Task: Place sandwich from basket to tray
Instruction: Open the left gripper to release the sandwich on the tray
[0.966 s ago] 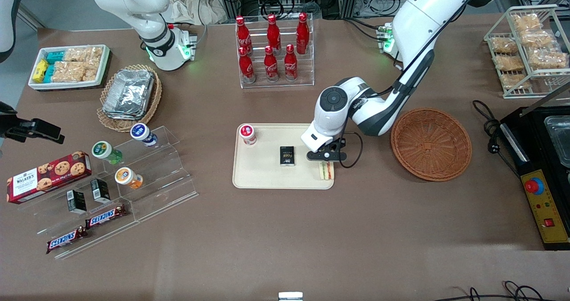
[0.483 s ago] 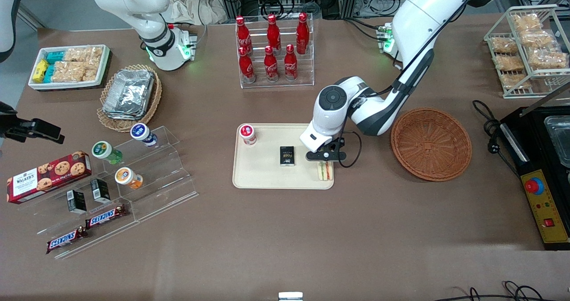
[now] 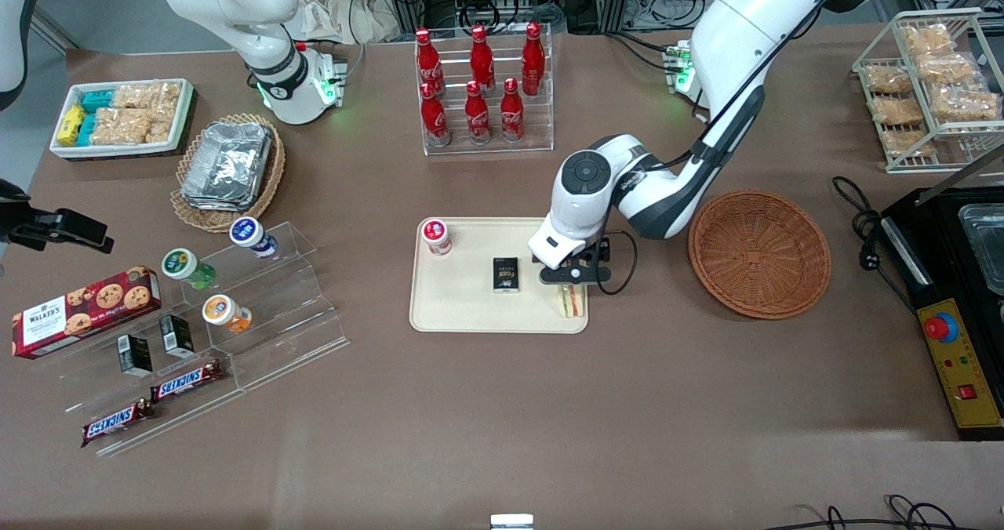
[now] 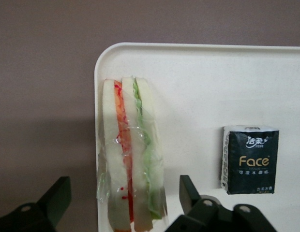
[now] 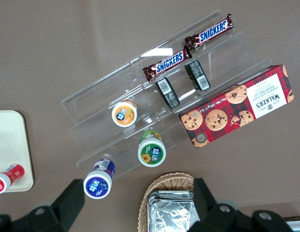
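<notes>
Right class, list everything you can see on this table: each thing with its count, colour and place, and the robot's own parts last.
sandwich: 1, pale bread, green and red filling, on the tray's corner nearest the basket
tray: 1, cream, mid-table
basket: 1, reddish-brown, nothing in it, beside the tray
black packet: 1, on the tray
red-capped bottle: 1, on the tray
cola bottles: 6, red, in a clear rack
Snickers bars: 2, brown, on the clear steps
cookie box: 1, red
gripper: 1, black, fingers open, astride the sandwich
</notes>
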Controlling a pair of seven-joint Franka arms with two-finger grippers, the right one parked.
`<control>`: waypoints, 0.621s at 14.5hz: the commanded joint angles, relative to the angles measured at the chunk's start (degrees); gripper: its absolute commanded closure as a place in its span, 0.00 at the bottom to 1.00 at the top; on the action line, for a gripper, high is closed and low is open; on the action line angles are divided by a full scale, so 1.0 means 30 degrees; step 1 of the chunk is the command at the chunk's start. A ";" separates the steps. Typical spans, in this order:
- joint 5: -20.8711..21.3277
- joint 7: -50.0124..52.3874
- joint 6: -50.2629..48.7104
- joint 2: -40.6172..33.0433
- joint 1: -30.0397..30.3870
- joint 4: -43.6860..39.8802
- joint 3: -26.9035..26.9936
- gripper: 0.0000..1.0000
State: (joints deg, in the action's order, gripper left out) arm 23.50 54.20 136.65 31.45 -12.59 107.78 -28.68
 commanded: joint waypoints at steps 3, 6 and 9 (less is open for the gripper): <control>-0.1238 0.0304 -0.2769 -0.2187 0.0036 -0.0913 -0.0021 0.00; -0.1419 0.0127 -0.5263 -0.3068 0.0588 -0.2788 0.0009 0.00; -0.1854 -0.2466 -0.5472 -0.4267 0.2140 -0.3464 -0.0050 0.00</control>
State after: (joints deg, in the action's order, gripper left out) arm 20.02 52.67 121.57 21.10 -9.44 98.48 -28.47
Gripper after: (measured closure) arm 0.000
